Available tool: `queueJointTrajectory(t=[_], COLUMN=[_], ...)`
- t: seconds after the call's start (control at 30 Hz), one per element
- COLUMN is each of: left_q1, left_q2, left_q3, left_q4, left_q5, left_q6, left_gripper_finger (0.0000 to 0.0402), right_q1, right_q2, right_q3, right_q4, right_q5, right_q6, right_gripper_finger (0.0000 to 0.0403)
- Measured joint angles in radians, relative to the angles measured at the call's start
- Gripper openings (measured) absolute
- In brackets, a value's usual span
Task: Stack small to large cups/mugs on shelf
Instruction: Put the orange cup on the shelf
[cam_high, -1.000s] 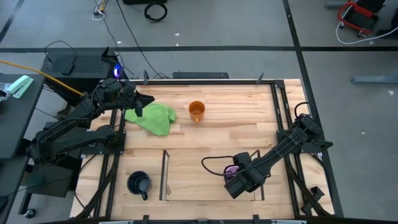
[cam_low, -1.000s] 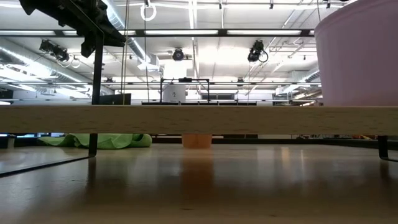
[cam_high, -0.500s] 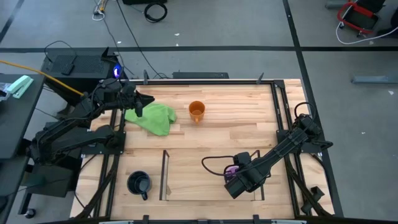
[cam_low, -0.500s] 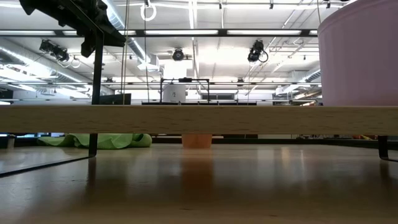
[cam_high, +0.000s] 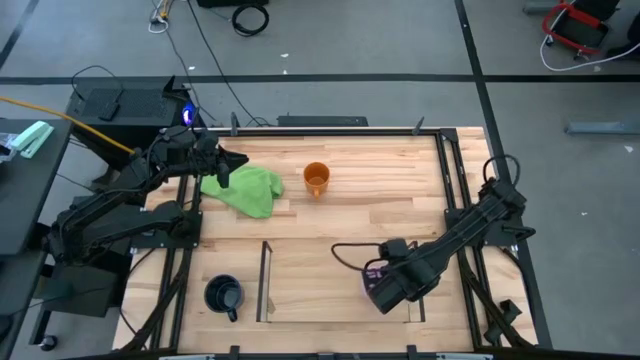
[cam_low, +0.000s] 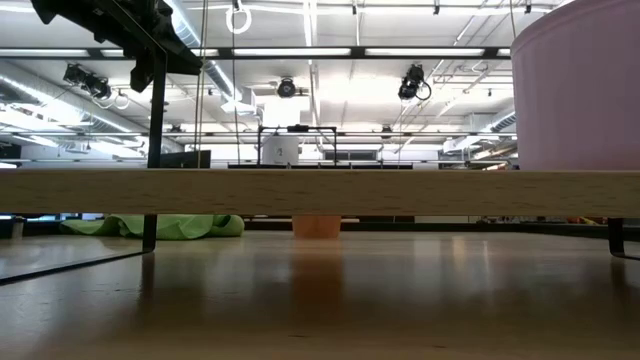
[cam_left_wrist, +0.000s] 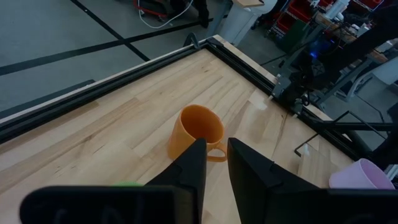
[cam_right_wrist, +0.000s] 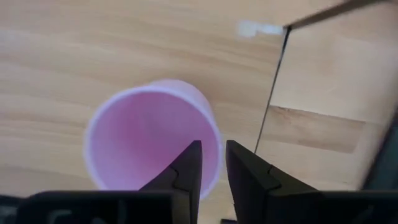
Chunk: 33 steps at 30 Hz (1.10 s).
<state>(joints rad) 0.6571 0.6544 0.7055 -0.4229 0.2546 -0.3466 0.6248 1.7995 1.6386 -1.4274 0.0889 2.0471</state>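
The lilac mug stands upright on the light wood shelf board, near the right clear panel; it looks large in the low view. My right gripper is above it, pointing down, part open. The orange mug stands on the table toward the far side. The dark mug stands left of the left clear panel. My left gripper hovers shut over the green cloth, clear of the orange mug. My right gripper is just above the lilac mug's rim, on the side nearest the right clear panel. Both fingers are above the mug. The fingers come from above, pointing down. The mug stays upright, its base on the shelf board.
The green cloth lies crumpled at the table's far left. Black frame rails run along the table's left and right sides. The right clear panel's edge stands close beside my right gripper. Bare wood lies between the two panels.
My right gripper has moved a little toward the table's right edge, and the lilac mug has shifted slightly the same way, staying upright on the board.
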Motion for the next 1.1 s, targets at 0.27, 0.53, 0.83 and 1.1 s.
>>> queueJointTrajectory(t=[0.27,0.53,0.83,1.1], left_q1=[0.0,0.0,0.0,0.0], left_q2=[0.0,0.0,0.0,0.0], left_q3=[0.0,0.0,0.0,0.0], left_q4=[0.0,0.0,-0.001,-0.002], left_q5=[-0.001,-0.037,-0.038,-0.037], left_q6=[0.0,-0.003,-0.035,-0.051], left_gripper_finger=[0.0079,0.0071,0.008,0.0071], right_q1=[-0.053,-0.328,-0.763,-0.89], right_q2=[-0.16,-0.347,-0.433,-0.381], right_q3=[0.0,0.001,0.002,0.001], right_q4=[0.004,0.026,0.469,0.808], right_q5=[0.232,0.408,0.329,0.273], right_q6=[-0.11,-0.491,-1.059,-1.415], right_gripper_finger=[0.008,0.008,0.008,0.0071])
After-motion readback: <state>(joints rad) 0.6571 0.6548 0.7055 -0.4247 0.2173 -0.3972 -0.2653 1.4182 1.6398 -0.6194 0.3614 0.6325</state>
